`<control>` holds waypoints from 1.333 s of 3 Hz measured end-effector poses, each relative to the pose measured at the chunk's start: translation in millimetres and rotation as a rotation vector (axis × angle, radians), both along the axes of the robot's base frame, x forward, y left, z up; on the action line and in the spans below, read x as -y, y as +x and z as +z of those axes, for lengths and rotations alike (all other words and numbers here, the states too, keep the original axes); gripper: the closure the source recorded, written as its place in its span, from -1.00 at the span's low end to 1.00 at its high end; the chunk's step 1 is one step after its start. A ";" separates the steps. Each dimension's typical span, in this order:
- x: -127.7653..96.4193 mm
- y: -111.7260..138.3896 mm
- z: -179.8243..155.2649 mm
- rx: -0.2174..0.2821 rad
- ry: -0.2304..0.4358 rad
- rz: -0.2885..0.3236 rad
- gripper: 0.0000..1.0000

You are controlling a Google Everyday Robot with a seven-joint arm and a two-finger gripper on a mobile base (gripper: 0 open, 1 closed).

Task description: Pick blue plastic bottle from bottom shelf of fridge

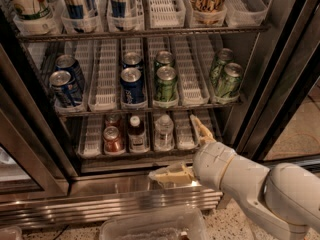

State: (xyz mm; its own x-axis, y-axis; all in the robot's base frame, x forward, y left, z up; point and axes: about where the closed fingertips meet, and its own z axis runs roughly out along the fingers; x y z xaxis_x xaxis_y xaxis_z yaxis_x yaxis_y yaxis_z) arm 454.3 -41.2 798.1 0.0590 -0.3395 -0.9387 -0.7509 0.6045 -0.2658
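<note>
The fridge (280, 74) stands open before me with its wire racks in view. On the bottom shelf (92, 139), the blue plastic bottle (135, 132) stands in a middle lane: white cap, dark liquid, white-and-blue label. A red can (113, 139) stands to its left and a clear water bottle (163, 131) to its right. My gripper (182, 149) is open in front of the shelf's right part. One tan finger (201, 127) points up by the right lanes and the other finger (170, 175) lies low at the shelf's front lip. It holds nothing and sits right of the bottle.
The rack above holds blue cans (132, 85) and green cans (165, 83). The top rack holds tall cans and cartons. A steel door frame (35, 149) stands at the left. A louvred steel grille (100, 206) runs along the base. A clear plastic tub (152, 226) sits on the floor.
</note>
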 end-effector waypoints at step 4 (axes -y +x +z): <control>-58.2 4.6 -60.9 0.064 0.205 -0.034 -1.00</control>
